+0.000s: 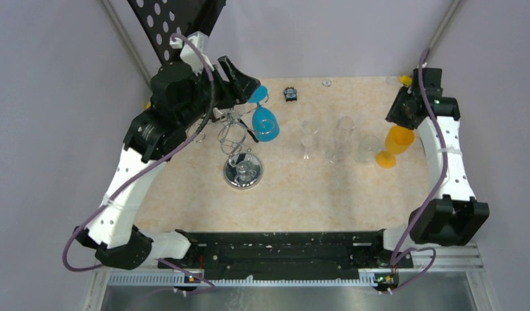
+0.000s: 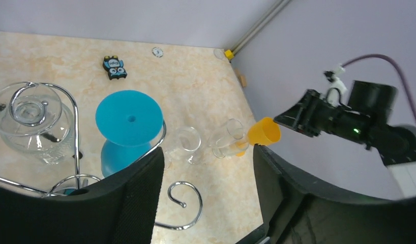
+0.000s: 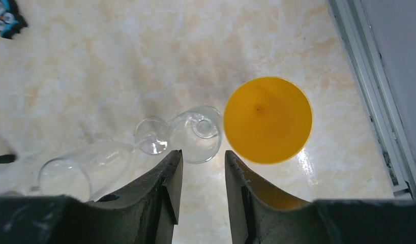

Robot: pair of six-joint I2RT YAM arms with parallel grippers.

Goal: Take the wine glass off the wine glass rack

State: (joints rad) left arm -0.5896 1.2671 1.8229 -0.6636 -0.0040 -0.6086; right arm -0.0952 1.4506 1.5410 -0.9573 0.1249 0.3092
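Left gripper (image 2: 208, 153) open beside smooth blue wine glass (image 2: 128, 118) hanging on curled chrome-wire wine glass rack (image 1: 243, 172); right gripper (image 3: 202, 153) open near right edge of counter (image 3: 323, 61).

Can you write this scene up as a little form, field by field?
Rack: wine glass rack, on the table, left of centre
Hanging on it: blue wine glass, upside down; clear glass beside it
Left gripper: open, next to the blue wine glass, holding nothing
Right gripper: open, above the orange glass
Also on table: three clear glasses
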